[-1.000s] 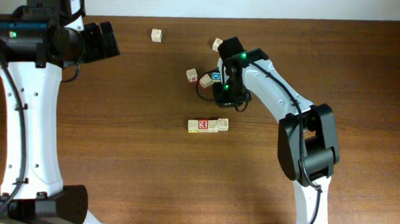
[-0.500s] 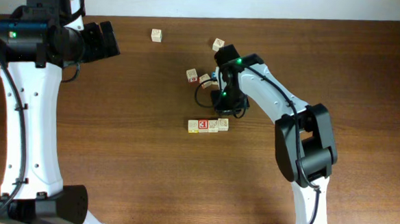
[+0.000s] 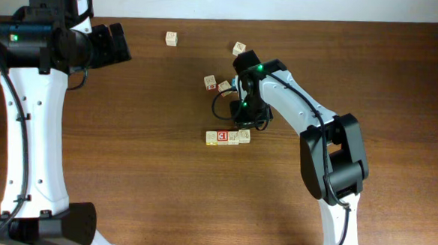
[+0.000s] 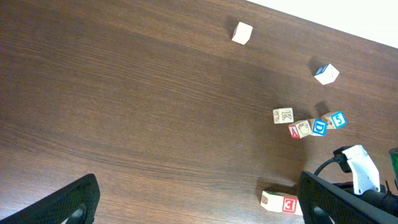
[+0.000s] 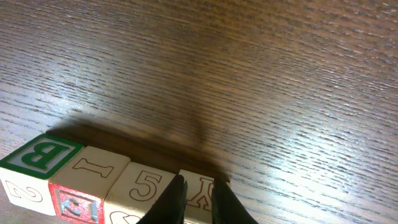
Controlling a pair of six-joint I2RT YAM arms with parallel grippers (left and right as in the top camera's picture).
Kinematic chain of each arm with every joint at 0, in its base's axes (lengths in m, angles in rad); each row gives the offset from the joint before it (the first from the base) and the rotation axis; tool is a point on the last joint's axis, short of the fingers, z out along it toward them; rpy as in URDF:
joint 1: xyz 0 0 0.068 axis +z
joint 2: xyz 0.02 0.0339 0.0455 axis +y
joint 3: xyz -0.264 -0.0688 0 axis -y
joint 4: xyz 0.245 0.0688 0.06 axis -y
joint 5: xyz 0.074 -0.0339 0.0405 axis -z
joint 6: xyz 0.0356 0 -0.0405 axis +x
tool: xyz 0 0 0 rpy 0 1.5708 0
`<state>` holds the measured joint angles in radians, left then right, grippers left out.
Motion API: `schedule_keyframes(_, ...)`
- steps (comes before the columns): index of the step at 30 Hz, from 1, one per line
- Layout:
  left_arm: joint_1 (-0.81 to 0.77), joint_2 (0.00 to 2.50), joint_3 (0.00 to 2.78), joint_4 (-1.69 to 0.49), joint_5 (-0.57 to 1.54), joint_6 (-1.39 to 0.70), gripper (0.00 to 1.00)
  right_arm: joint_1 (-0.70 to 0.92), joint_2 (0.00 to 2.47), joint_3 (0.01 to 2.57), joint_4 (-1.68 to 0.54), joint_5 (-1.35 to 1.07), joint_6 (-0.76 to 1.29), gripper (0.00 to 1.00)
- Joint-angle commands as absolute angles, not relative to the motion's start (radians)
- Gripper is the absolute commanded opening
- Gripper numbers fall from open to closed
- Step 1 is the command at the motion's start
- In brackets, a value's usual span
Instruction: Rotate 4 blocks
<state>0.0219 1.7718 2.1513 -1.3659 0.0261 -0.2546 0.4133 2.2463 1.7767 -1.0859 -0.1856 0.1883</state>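
Observation:
Four pale letter blocks lie in a straight row, showing B, I, 5 and a Y-like letter on their back sides; one has a red top face. In the overhead view this row lies mid-table. My right gripper is just behind the row's end block, its jaws shut to a narrow slit that is much narrower than the block and grips nothing. From above, the right gripper stands at the row's right end. My left gripper stays wide open and empty at the far left.
Loose blocks lie behind the row: one at the back, one near the right arm, and two side by side. The left wrist view also shows blue-faced blocks in that cluster.
My right gripper has moved from the loose cluster toward me, down to the right end of the row. The left arm has not moved.

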Motion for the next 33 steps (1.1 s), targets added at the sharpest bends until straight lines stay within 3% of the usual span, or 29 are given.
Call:
schedule_keyframes(1, 0.026, 1.761, 2.16, -1.364, 0.019, -0.261, 0.99, 0.418, 2.238, 1.771, -1.098, -0.199, 0.199, 0.16)
schedule_keyframes(12, 0.026, 1.761, 2.16, -1.363, 0.019, -0.261, 0.99, 0.376, 2.228, 1.864, -1.128, -0.199, 0.256, 0.2)
schedule_keyframes(19, 0.026, 1.761, 2.16, -1.363, 0.019, -0.26, 0.99, 0.292, 2.218, 1.953, -1.343, -0.231, 0.189, 0.38)
schedule_keyframes(33, 0.026, 1.768, 2.16, -1.36, 0.019, -0.261, 0.99, 0.302, 2.218, 1.737, -1.262, -0.27, 0.134, 0.36)
